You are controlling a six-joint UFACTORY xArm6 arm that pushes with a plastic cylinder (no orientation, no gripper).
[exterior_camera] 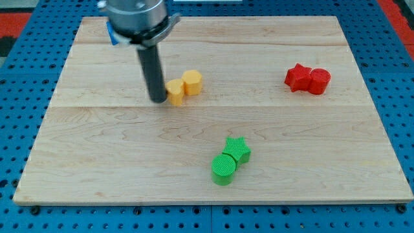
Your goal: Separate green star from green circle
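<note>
Single camera view of a pale wooden desk (97, 149) resting on a blue perforated base (401, 97). The end effector is a straight dark rod with no jaws, so nothing spreads, presses together or pinches; my tip (158, 101) stands on the desk just to the view's left of a yellow block of unclear shape (175, 92), apparently touching it, with a yellow hexagonal block (192, 82) to the right of that one and slightly behind. The green ridged star block (238, 149) and the green ridged circle block (224, 169) lie touching each other near the view's bottom centre, the star toward the view's upper right of the circle. The pair's shared axis therefore runs diagonally, from lower left to upper right. From my tip, both green blocks lie well apart, toward the view's bottom right; the star is marginally the nearer in height, the circle in width. A red star block (296, 77) and a red rounded block (319, 81) sit touching at the view's right, away from any likely path. Separation is judged not yet begun.
</note>
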